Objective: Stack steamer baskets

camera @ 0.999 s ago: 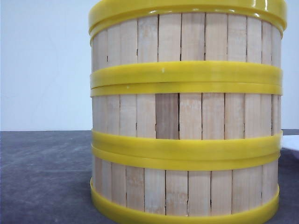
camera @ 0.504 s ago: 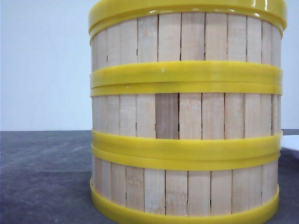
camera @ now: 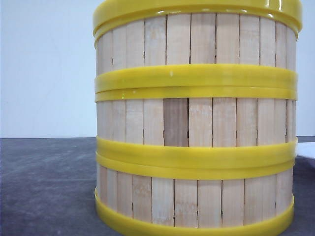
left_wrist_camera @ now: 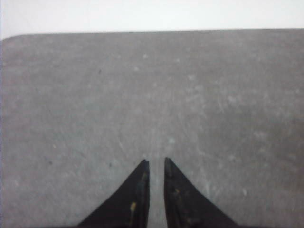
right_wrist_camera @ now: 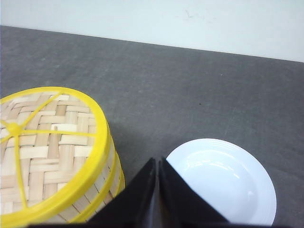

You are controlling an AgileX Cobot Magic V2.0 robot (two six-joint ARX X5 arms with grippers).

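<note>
Three steamer baskets stand stacked in one column close in front of the front camera, their yellow bands lined up. The right wrist view shows the stack from above, with its woven top and yellow cross ribs. My right gripper hovers between the stack and a white plate, shut with nothing in it. My left gripper hangs over bare grey table away from the stack, its fingers a narrow gap apart and empty.
A white plate lies on the dark grey table just right of the stack; its edge peeks out in the front view. A pale wall backs the table.
</note>
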